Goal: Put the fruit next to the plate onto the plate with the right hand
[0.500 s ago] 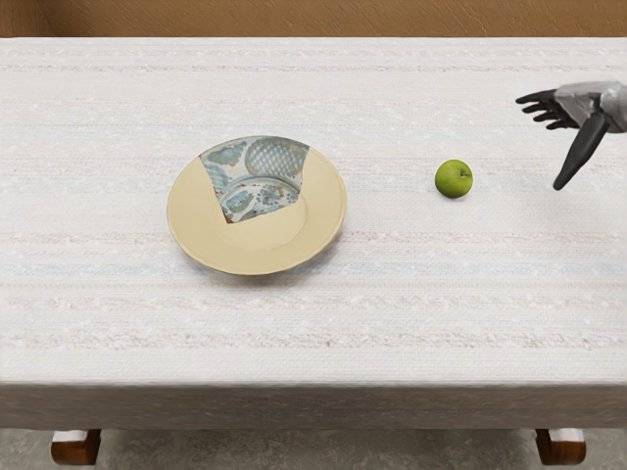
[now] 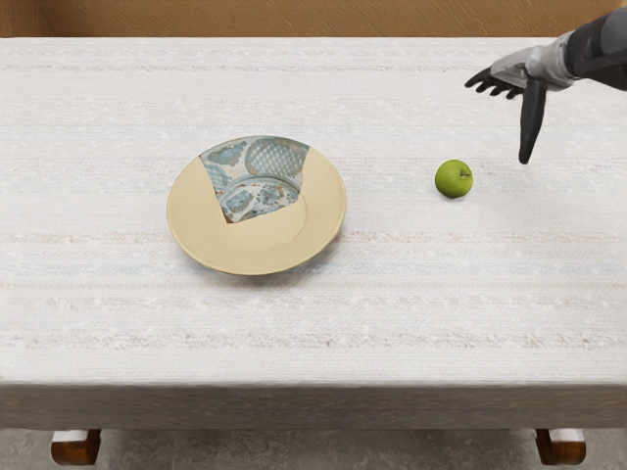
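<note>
A small green apple (image 2: 454,178) lies on the white tablecloth, to the right of a cream plate (image 2: 245,245) with a blue patterned wedge at its top. My right hand (image 2: 514,93) comes in from the upper right corner and hovers above and to the right of the apple, apart from it. Its fingers are spread, the thumb pointing down, and it holds nothing. The left arm does not show.
The table (image 2: 313,323) is covered by a pale striped cloth, with its front edge near the bottom of the view. Two wooden feet (image 2: 74,446) show beneath it. A brown wall runs along the far edge.
My right hand has moved left and slightly up, closer to the apple. The apple and the plate have not moved.
</note>
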`<action>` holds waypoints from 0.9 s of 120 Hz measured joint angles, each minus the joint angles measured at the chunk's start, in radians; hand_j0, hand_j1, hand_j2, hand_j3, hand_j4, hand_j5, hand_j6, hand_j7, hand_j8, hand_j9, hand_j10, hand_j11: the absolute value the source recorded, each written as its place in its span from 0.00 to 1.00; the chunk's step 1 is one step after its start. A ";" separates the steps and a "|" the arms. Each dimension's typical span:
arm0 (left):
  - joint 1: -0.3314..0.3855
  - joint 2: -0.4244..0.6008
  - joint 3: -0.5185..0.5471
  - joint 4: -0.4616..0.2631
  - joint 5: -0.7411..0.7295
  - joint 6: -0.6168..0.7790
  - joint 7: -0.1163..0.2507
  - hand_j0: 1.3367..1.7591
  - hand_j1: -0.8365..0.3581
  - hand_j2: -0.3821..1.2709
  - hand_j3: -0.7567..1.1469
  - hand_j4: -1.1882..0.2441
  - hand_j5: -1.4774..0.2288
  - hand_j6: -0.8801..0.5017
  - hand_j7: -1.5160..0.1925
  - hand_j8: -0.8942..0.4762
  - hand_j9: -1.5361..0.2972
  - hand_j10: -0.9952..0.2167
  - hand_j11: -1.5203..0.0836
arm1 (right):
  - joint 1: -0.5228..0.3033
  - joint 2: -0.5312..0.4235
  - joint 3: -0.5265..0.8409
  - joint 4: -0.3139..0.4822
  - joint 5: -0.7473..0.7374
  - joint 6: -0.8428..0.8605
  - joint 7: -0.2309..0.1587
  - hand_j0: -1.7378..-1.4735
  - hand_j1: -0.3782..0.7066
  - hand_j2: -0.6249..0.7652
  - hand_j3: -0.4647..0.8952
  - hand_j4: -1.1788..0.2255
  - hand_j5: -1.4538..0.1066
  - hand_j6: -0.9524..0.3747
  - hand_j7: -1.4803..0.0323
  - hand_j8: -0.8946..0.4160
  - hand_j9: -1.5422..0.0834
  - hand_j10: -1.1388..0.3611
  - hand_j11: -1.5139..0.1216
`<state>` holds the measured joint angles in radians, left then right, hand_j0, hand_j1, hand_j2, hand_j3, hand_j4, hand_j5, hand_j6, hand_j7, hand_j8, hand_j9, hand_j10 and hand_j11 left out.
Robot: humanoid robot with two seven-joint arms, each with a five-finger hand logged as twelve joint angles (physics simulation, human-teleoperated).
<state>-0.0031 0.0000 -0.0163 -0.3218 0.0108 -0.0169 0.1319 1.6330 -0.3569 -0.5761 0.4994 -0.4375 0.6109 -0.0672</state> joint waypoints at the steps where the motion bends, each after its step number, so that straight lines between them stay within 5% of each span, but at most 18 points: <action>1: 0.000 0.000 0.000 0.000 0.000 0.000 0.000 0.76 0.99 0.23 0.40 0.83 0.87 0.64 0.89 0.65 0.84 0.82 0.95 | 0.004 0.007 -0.006 0.000 -0.001 0.000 -0.005 0.30 0.05 0.45 0.34 0.82 0.91 0.70 0.96 0.66 0.93 0.74 0.91; 24: 0.000 0.000 0.000 0.000 0.000 0.000 0.000 0.76 0.99 0.23 0.40 0.83 0.87 0.64 0.89 0.65 0.84 0.82 0.95 | 0.051 0.100 -0.057 0.073 -0.008 0.000 -0.198 0.30 0.05 0.45 0.34 0.82 0.91 0.70 0.96 0.66 0.93 0.74 0.91; 58: 0.000 0.000 0.001 0.000 0.000 0.000 0.000 0.76 0.99 0.23 0.40 0.83 0.87 0.64 0.89 0.65 0.84 0.82 0.95 | 0.051 0.120 -0.048 0.194 -0.004 0.000 -0.357 0.30 0.05 0.45 0.34 0.82 0.91 0.70 0.96 0.67 0.93 0.74 0.91; 88: 0.000 0.000 0.000 0.000 0.000 0.000 0.000 0.76 0.99 0.23 0.40 0.83 0.87 0.64 0.89 0.65 0.84 0.82 0.95 | 0.104 0.162 -0.088 0.203 0.051 -0.107 -0.375 0.30 0.05 0.45 0.34 0.82 0.91 0.70 0.96 0.67 0.93 0.74 0.91; 99: 0.000 0.000 0.000 0.000 0.000 0.000 0.000 0.76 0.99 0.23 0.40 0.83 0.87 0.64 0.89 0.65 0.84 0.82 0.95 | 0.177 0.187 -0.243 0.215 0.205 -0.241 -0.311 0.30 0.05 0.45 0.34 0.82 0.91 0.70 0.96 0.67 0.93 0.74 0.91; 108: 0.000 0.000 0.000 0.000 0.000 0.000 0.000 0.76 0.99 0.23 0.40 0.83 0.87 0.64 0.89 0.65 0.84 0.82 0.95 | 0.256 0.205 -0.379 0.298 0.337 -0.351 -0.237 0.30 0.05 0.45 0.34 0.82 0.91 0.70 0.96 0.67 0.93 0.74 0.91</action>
<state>-0.0031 0.0000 -0.0162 -0.3219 0.0107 -0.0169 0.1319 1.8891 -0.1519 -0.9555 0.7979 -0.1005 0.2600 -0.3038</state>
